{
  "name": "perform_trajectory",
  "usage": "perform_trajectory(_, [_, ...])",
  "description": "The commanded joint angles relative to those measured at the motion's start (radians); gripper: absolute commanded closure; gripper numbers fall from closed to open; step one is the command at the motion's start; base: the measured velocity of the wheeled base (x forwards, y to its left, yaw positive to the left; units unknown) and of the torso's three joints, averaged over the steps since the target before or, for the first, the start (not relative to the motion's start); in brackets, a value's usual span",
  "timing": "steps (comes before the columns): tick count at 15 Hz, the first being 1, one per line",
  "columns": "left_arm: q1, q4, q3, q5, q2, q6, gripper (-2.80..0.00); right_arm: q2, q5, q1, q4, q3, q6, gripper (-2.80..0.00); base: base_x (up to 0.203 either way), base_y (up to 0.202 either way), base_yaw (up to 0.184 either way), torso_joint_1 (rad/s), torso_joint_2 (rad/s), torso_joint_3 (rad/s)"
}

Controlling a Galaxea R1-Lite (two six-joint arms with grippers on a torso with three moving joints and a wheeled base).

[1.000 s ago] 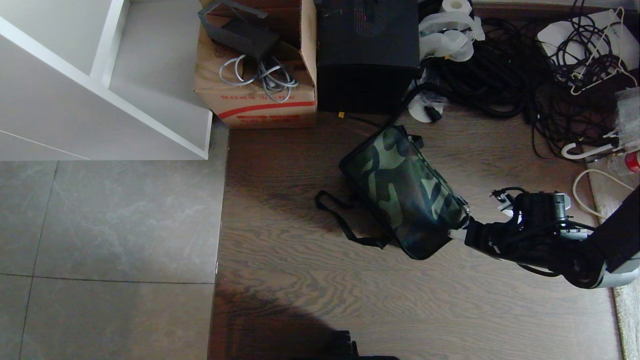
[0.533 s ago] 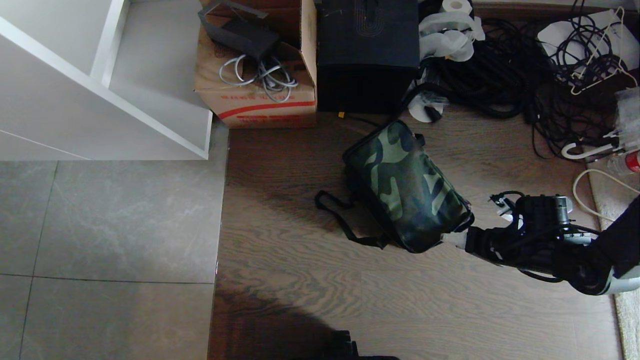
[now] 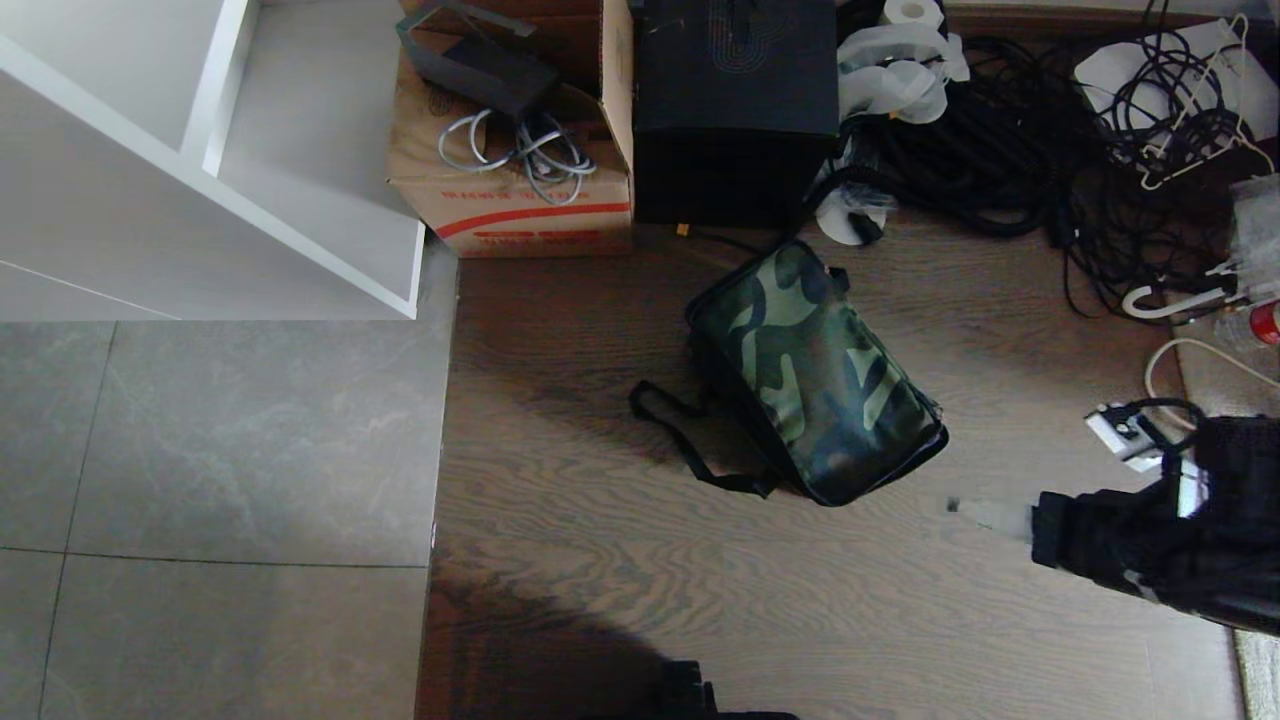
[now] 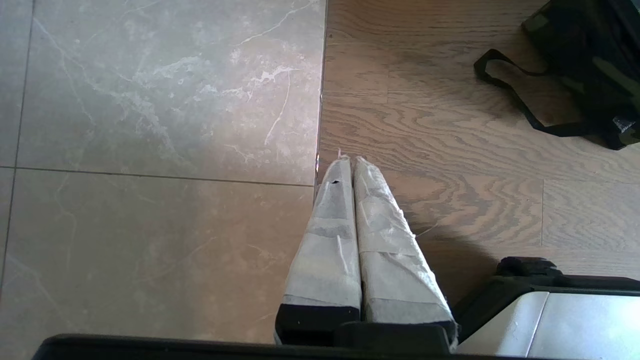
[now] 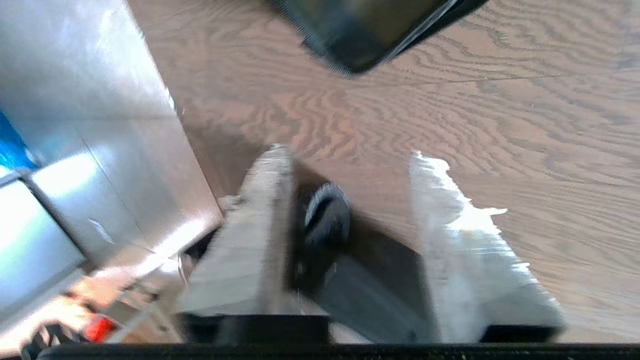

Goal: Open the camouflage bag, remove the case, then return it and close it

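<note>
The camouflage bag (image 3: 815,370) lies flat and zipped shut on the wooden floor, with its black strap (image 3: 680,430) trailing to the left. The case shows in every view. My right gripper (image 3: 957,508) hovers apart from the bag, off its near right corner, fingers pointing towards it. In the right wrist view that gripper (image 5: 350,155) is open with nothing between its fingers, and the bag's corner (image 5: 360,30) lies beyond it. My left gripper (image 4: 350,161) is shut and empty, parked over the seam between tile and wood, with the bag (image 4: 590,60) far off to one side.
Behind the bag stand a brown cardboard carton (image 3: 510,150) and a taller black box (image 3: 735,110). A tangle of black cables (image 3: 1000,150) fills the back right. A white shelf unit (image 3: 200,180) stands at the back left above grey tiles (image 3: 220,450).
My right gripper was shut at the bag's raised near corner; it opened and drew back to the lower right. The bag dropped flat and shifted slightly away.
</note>
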Motion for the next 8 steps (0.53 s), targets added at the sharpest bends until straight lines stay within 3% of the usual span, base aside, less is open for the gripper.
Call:
perform_trajectory(1, [0.000,0.000,0.000,0.000,0.000,0.000,0.00,-0.230,0.001,0.000,0.029,0.058,-0.031,0.00,0.000,0.000,0.000,0.000,0.00,0.000])
perform_trajectory(4, [0.000,0.000,0.000,0.000,0.000,0.000,0.00,-0.498,-0.008,0.000,0.124,0.136,-0.122,0.00,0.000,0.000,0.000,0.000,0.00,0.000])
perform_trajectory(8, [0.000,0.000,0.001,0.000,0.000,0.000,0.00,-0.936,-0.038,0.001,0.359,0.248,-0.262,0.00,0.000,0.000,0.000,0.000,0.00,0.000])
